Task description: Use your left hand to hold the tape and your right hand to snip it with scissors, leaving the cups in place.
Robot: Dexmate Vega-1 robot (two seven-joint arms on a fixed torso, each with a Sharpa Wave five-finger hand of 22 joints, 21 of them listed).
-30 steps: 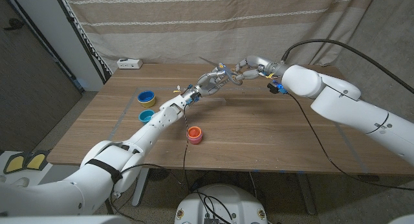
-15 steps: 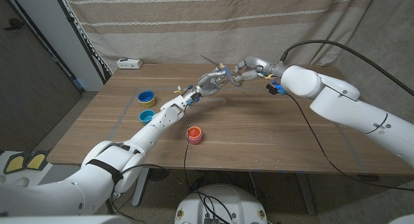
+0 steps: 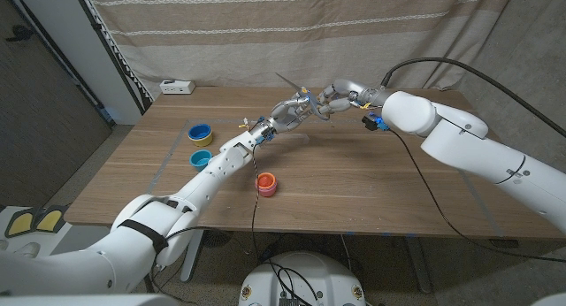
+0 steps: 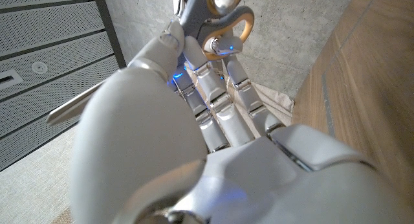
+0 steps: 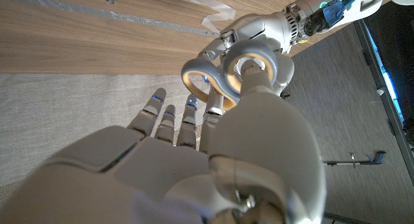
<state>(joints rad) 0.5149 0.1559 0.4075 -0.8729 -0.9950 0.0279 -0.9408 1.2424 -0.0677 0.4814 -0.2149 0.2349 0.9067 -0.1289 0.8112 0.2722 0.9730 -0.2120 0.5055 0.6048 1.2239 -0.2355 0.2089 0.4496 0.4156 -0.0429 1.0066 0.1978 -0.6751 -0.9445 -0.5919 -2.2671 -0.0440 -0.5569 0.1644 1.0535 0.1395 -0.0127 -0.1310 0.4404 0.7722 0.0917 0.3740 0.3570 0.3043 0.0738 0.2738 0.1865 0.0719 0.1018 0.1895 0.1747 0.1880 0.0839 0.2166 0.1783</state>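
Both hands meet above the wooden tabletop (image 3: 354, 178): left hand grips grey-and-yellow-handled scissors (image 5: 228, 74); right hand touches them, its grasp unclear.

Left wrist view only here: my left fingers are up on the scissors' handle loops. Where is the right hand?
Observer: The right hand meets your left hand above the far side of the table. Its thumb is through one loop of the scissors.
Operator: Is it gripping them?
Observer: I cannot tell. Its other fingers are stretched out straight, not curled on the handle.
Operator: And the cups?
Observer: Three stand upright toward the table's left, well apart from both hands: the yellow-rimmed cup, the blue cup and the red cup.
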